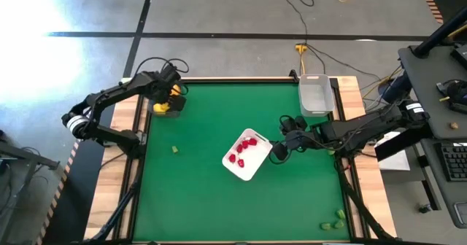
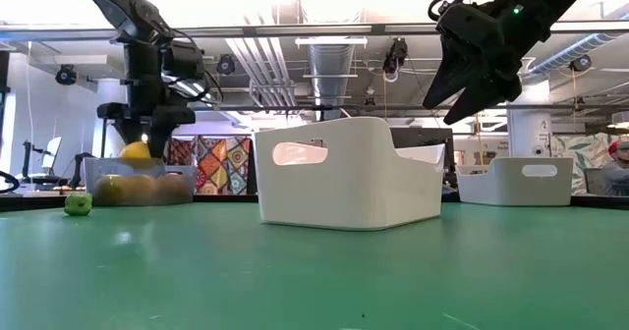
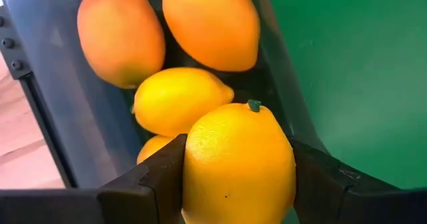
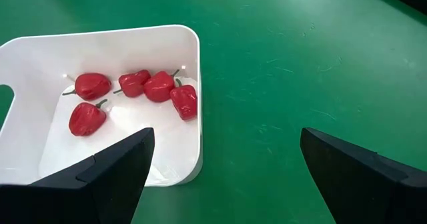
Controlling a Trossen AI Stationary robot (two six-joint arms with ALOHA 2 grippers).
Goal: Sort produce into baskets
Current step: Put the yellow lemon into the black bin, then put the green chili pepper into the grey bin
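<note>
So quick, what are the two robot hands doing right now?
Left gripper: shut on a yellow lemon, over the dark bin.
Right gripper: open, holding nothing, beside the white tray.

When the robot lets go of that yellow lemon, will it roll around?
Probably only a little. The lemon, held in the left gripper above the dark bin, is rounded and smooth, so it could roll. But the fruits already there and the bin walls should stop it.

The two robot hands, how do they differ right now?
The left hand is closed on a yellow lemon, held over the dark bin of citrus; the right hand is open and empty. The left is at the table's far left corner, the right near the middle beside the white tray of red peppers. Both are dark and two-fingered.
</note>
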